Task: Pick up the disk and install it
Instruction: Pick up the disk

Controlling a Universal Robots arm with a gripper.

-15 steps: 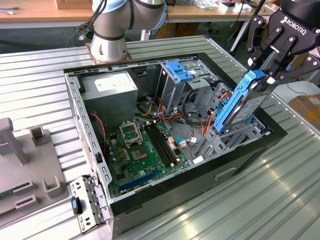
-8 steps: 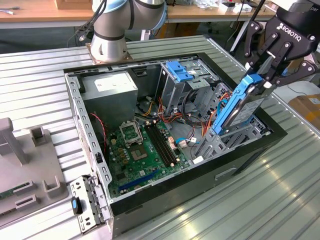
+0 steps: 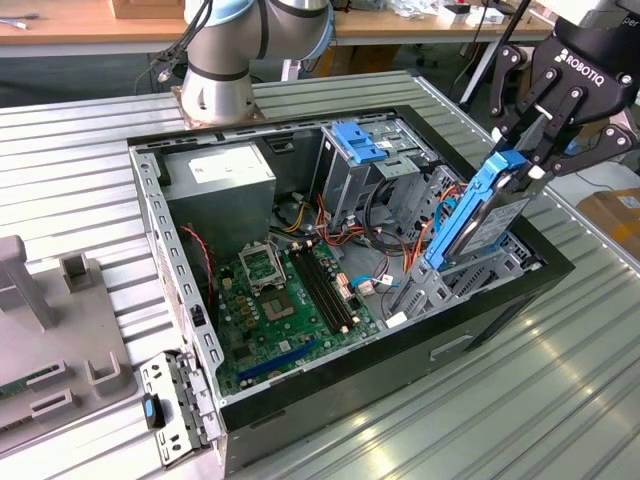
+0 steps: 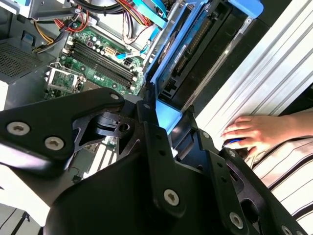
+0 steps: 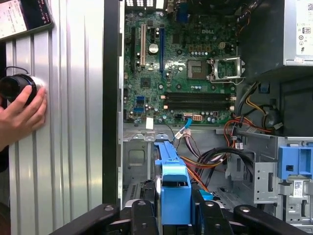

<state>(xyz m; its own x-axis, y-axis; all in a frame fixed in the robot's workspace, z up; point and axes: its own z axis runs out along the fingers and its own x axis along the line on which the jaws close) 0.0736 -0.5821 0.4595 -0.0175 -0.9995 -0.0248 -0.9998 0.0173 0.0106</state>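
Below the fingers point(image 5: 143, 218) spreads the ribbed metal table point(image 3: 520, 400), and on it the open computer case point(image 3: 400, 372), lying on its side with its insides on show. Well off from the fingertips, at the far end of the case, sits the grey power supply point(image 3: 218, 172). Nearer in, the green motherboard point(image 3: 268, 305) covers the case floor. Closer again stands the grey drive cage point(image 3: 352, 170) with its blue top.

And right at the fingers, there's the disk point(image 3: 485, 228)! The gripper point(image 3: 527, 158) has its fingers drawn in narrow on the blue end tab at the disk's upper end, and both wrist views show blue plastic pinched between them. The disk hangs on edge, tilted, its lower end down among the grey metal brackets inside the case directly under the fingers, just beside a bundle of orange and black cables point(image 5: 215, 159).

Out past the case wall, well apart from the fingers, a person's hand point(image 5: 22, 110) rests on the table, touching a round black object point(image 5: 13, 87).
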